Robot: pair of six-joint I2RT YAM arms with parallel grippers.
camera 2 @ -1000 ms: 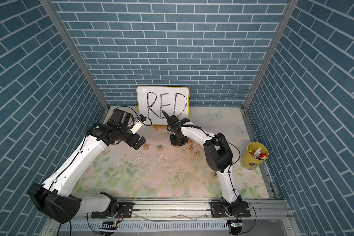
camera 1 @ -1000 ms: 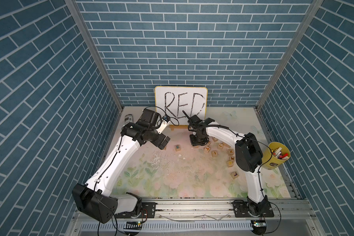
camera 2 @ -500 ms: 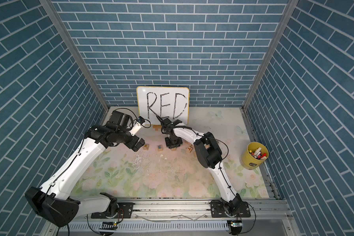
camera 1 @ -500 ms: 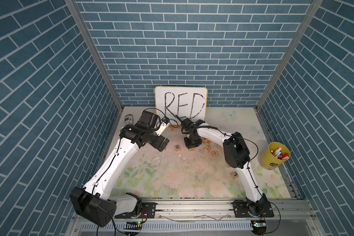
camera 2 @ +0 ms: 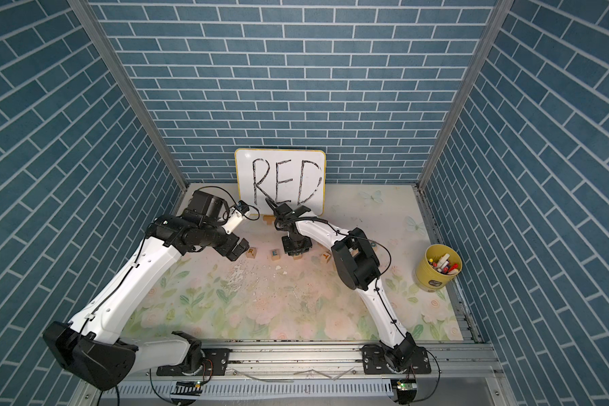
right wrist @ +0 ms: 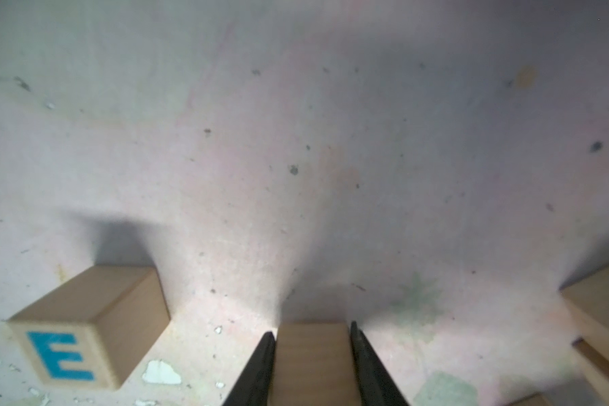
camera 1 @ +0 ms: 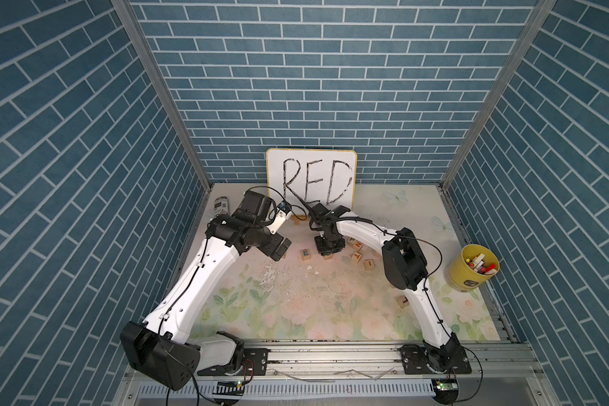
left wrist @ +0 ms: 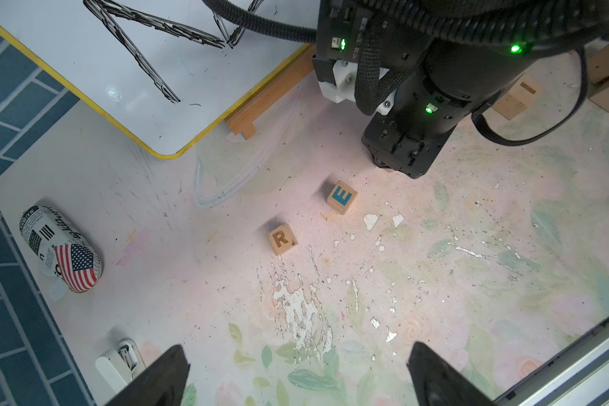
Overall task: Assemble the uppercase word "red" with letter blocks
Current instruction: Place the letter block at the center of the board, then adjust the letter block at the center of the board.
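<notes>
On the bench (camera 2: 296,309), the R block (camera 2: 252,252) lies at 9 o'clock of the E block (camera 2: 276,253). A third block (right wrist: 310,355) sits at its 3 o'clock, between the right fingers (right wrist: 257,372). The whiteboard (camera 2: 280,165) stands at 12 o'clock, behind them.

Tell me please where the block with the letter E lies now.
In a top view the E block lies on the table before the whiteboard, with the R block at its left and the right end effector at its right, touching neither.
</notes>
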